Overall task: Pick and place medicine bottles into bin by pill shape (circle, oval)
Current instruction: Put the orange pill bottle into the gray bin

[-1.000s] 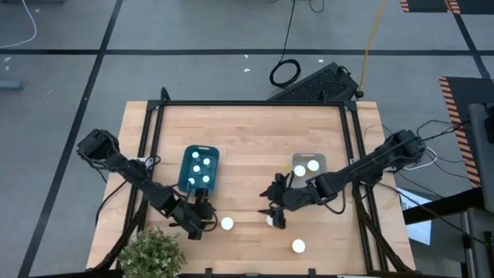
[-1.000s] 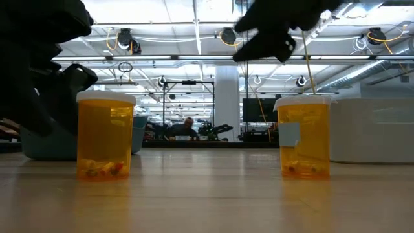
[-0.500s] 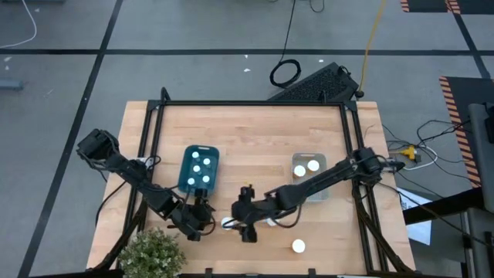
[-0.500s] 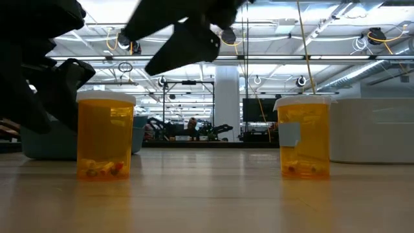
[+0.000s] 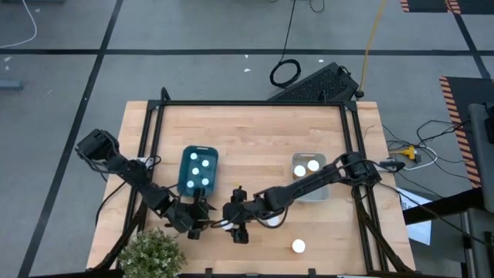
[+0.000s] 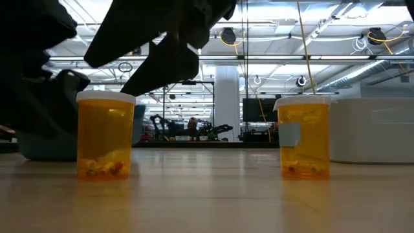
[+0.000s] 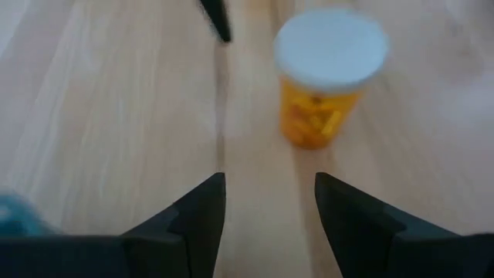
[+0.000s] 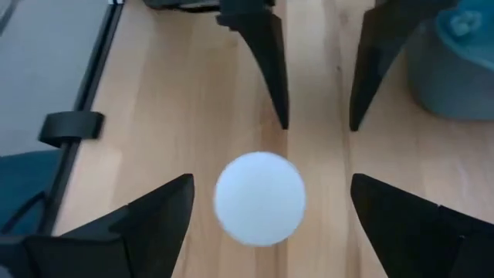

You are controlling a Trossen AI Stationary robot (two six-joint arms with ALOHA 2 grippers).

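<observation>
A large open robotics lab or industrial workspace. A butcher-block wooden table (image 5: pixel 255 131) with a black metal frame stands on a grey concrete floor (image 5: pixel 193 31) marked with dark tape lines. Beyond the table's far edge lie a black keyboard (image 5: pixel 316 83) and a coiled cable (image 5: pixel 285 73); hazard-striped tape (image 5: pixel 455 116) sits off to its right. Looking level across the table, ceiling strip lights (image 6: pixel 362 10) and exposed ductwork run overhead (a person is faintly visible far behind, among other equipment).
</observation>
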